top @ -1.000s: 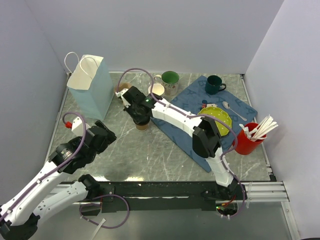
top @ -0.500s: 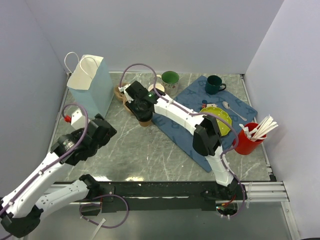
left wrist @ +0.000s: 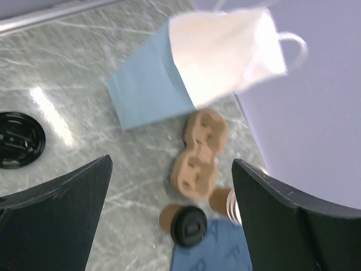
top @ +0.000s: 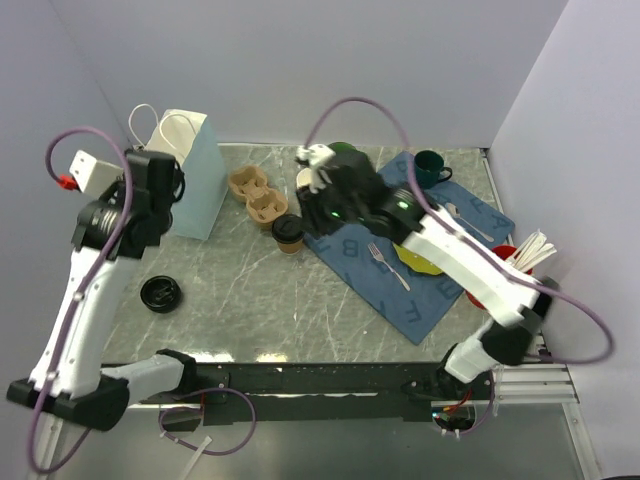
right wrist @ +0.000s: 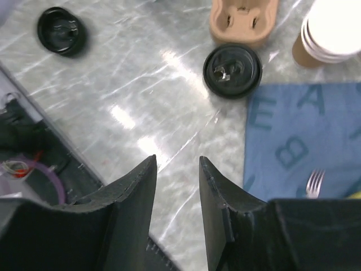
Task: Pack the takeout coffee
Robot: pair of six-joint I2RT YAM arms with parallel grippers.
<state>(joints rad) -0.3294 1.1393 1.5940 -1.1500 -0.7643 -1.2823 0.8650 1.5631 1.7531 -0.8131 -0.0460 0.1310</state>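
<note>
**Overhead and wrist views.** The takeout coffee (top: pixel 288 231), black lid on, is standing upright on the marble table (top: pixel 260 300) near the centre of the overhead frame. It is sitting just below the brown pulp cup carrier (top: pixel 259 196) and just beside the left edge of the blue mat (top: pixel 422 303); whether cup and carrier are touching cannot be told. The right gripper (right wrist: pixel 176 161) is hanging over bare table, its jaws standing narrowly apart with nothing between them. Overhead, the arm's own body is hiding those fingers and is covering part of the yellow-green plate (top: pixel 418 262). The stack of lidless cups (right wrist: pixel 333 28) is running off the upper right corner of the right wrist frame. The left gripper (left wrist: pixel 171 166) is hanging at the upper left of the overhead frame, jaws spread wide and empty. In its wrist frame the blue paper bag (left wrist: pixel 152 90) is appearing blurred, and the loose black lid (left wrist: pixel 17 140) is being cropped by the left edge.
</note>
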